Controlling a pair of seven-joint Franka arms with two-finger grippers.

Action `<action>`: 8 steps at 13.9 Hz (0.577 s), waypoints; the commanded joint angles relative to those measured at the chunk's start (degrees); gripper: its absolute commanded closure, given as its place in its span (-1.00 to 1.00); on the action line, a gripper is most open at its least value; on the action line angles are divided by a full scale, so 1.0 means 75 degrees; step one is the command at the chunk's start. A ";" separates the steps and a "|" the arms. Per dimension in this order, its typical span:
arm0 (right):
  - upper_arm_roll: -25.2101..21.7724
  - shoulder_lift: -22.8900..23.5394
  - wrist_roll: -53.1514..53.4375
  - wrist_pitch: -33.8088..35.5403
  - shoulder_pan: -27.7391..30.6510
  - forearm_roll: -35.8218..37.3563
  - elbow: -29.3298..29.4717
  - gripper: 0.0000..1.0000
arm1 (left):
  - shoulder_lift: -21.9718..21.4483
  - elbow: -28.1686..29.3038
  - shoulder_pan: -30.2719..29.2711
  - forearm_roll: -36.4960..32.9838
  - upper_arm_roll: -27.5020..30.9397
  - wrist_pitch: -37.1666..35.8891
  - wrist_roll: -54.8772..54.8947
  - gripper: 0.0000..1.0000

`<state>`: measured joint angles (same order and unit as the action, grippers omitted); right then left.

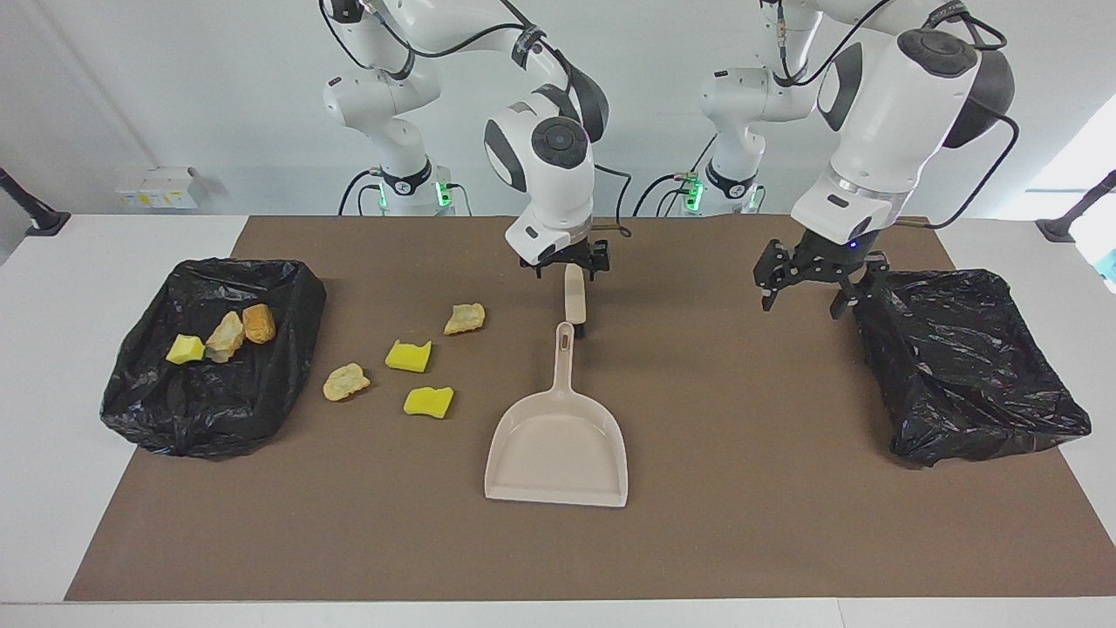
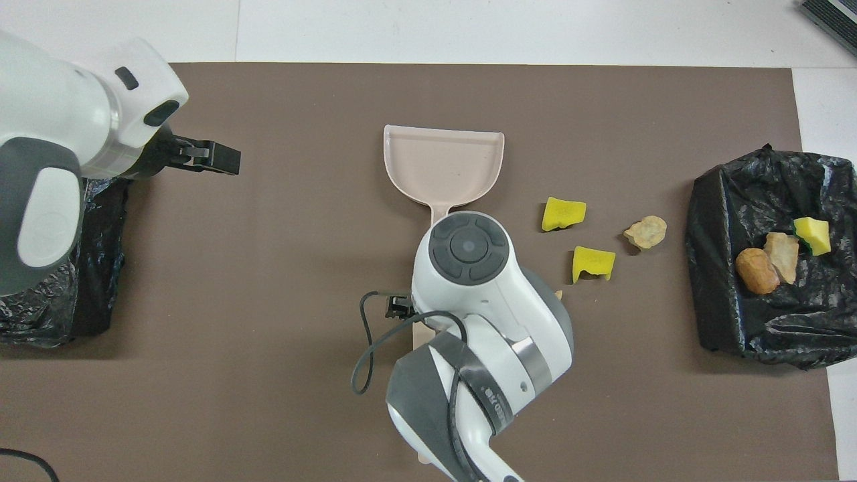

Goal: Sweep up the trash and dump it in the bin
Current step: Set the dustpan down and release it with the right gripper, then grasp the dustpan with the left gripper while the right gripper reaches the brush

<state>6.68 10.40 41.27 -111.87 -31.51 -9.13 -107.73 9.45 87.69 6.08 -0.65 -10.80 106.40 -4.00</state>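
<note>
So I'm looking at the right gripper (image 1: 565, 264) hanging over the mat (image 1: 741, 523), just robot-side of the dustpan (image 1: 558, 453) handle tip. It's open and empty, with a pale stick-shaped tool (image 1: 574, 296) lying on the mat below its fingers, one end right by the dustpan's handle (can't tell if it's actually touching the handle). From overhead the arm's wrist covers most of that.

The dustpan lies flat mid-mat, scoop end away from the robots, nothing in it.

Left gripper (image 1: 818, 279) is up in the air next to the empty black-bagged bin (image 1: 968, 366) at the left arm's end of the table, off its inner side. Fingers spread apart, holding nothing.

Trash situation: four pieces loose on the mat between the dustpan and the other bin (image 1: 209, 349), toward the right arm's end. That's two yellow sponge bits (image 1: 408, 356) (image 1: 428, 401) and two tan bread chunks (image 1: 465, 318) (image 1: 346, 381). The chunk nearest the robots is mostly hidden under the right arm from overhead. The other three pieces are already in that bin: a yellow sponge bit with green backing (image 2: 812, 235), a tan chunk (image 1: 226, 336) and an orange-brown chunk (image 1: 258, 323), all bunched together touching or nearly so.
</note>
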 commanded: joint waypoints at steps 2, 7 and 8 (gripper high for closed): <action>-0.0023 -0.1407 0.0110 -0.0822 -0.0380 -0.0376 -0.2145 -1.00 | 0.0931 -0.0945 0.0921 -0.0030 0.0105 0.0016 -0.0891 -1.00; -0.0012 -0.1538 0.0297 -0.1009 -0.1165 -0.0493 -0.2720 -1.00 | 0.1705 -0.0864 0.2095 -0.0311 0.0104 0.1162 -0.2628 -1.00; -0.0012 -0.1538 0.0414 -0.1277 -0.1294 -0.0505 -0.2896 -0.98 | 0.1705 -0.0771 0.2095 -0.0312 0.0093 0.1327 -0.2689 -1.00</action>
<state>6.74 0.10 42.54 -117.39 -39.60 -11.41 -125.76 20.60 83.18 20.92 -1.77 -10.94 114.28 -21.93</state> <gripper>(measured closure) 0.004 0.000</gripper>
